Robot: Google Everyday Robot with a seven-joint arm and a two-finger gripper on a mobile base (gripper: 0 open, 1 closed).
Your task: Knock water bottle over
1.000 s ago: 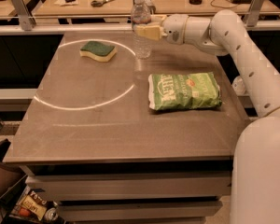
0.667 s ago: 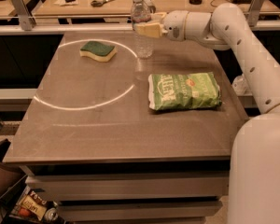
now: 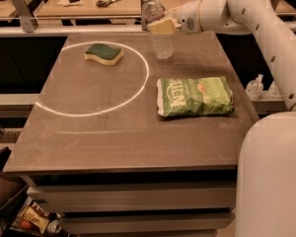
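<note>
The water bottle (image 3: 162,44), clear ribbed plastic with a white cap, stands at the far edge of the brown table (image 3: 113,127), right of the white circle. It leans with its top to the left. My gripper (image 3: 157,26) comes in from the right on the white arm (image 3: 246,9) and holds the bottle's upper half, covering its label area. A green and yellow sponge (image 3: 104,53) lies inside the circle, to the left of the bottle.
A green snack bag (image 3: 195,97) lies flat on the table's right side, in front of the bottle. A small pump bottle (image 3: 255,86) stands off the table to the right. A counter with scissors (image 3: 108,2) runs behind the table.
The gripper is holding the bottle. The bottle now leans with its top to the left, and its base has shifted a little to the right.
</note>
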